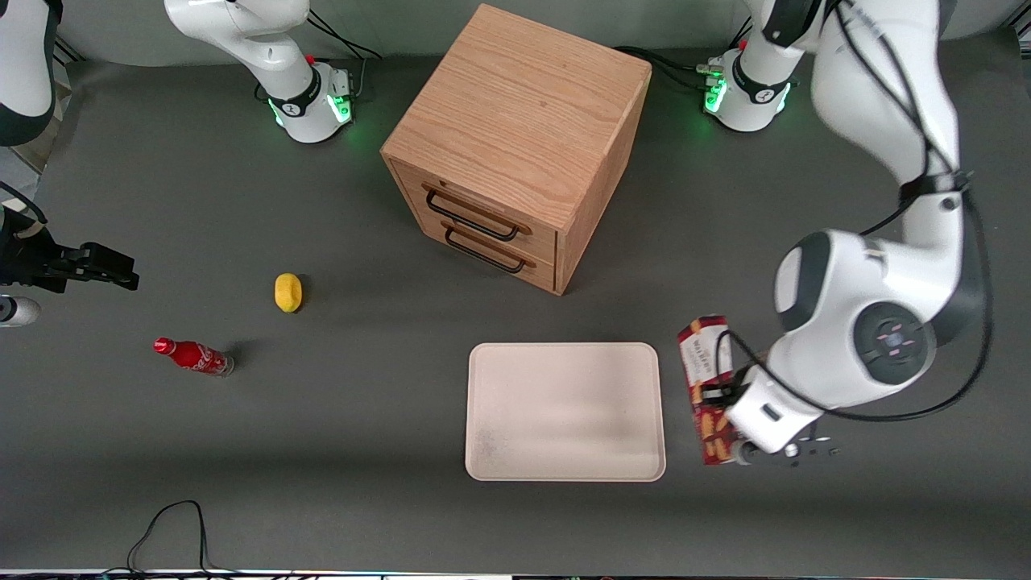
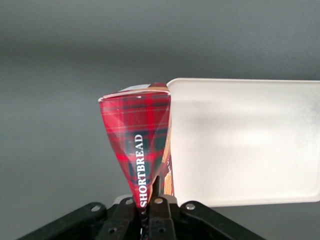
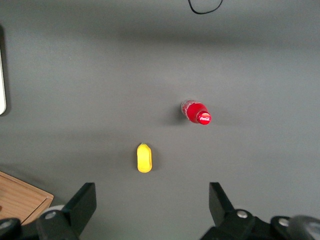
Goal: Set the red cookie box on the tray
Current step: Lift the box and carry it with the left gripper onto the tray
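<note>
The red cookie box (image 1: 706, 379) is a long dark-red carton with a white label at the end farther from the front camera. It lies just beside the tray (image 1: 564, 411), toward the working arm's end of the table. My left gripper (image 1: 726, 435) is shut on the box's middle. In the left wrist view the box (image 2: 137, 130) shows its tartan side with the word SHORTBREAD, pinched between the black fingers (image 2: 158, 186). The cream-white tray (image 2: 250, 140) lies right beside it, with nothing on it. I cannot tell whether the box is lifted off the table.
A wooden two-drawer cabinet (image 1: 515, 145) stands farther from the front camera than the tray. A yellow lemon (image 1: 287, 292) and a small red soda bottle (image 1: 193, 356) lie toward the parked arm's end. A black cable (image 1: 169, 524) loops at the near edge.
</note>
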